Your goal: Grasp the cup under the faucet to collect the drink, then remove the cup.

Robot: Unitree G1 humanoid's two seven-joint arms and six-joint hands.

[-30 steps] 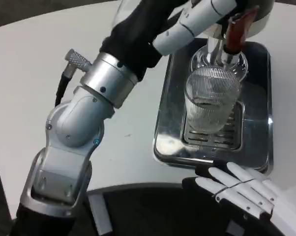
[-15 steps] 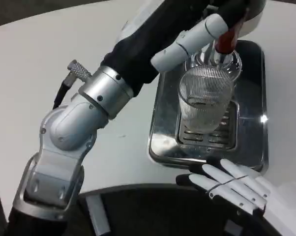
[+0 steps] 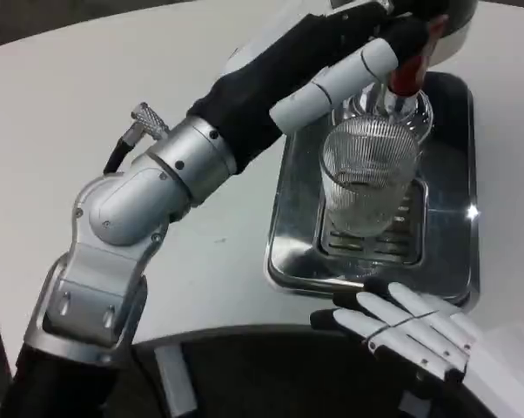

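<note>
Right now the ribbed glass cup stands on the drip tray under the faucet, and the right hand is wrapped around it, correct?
Not quite. The head view shows the right hand lying open near the drip tray's front edge, apart from the cup, which does stand under the faucet.

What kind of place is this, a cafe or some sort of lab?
Probably a lab or demo bench set up like a drinks station, not a real cafe. A ribbed clear cup stands on a metal drip tray under a red-handled faucet, all on a bare white table.
</note>
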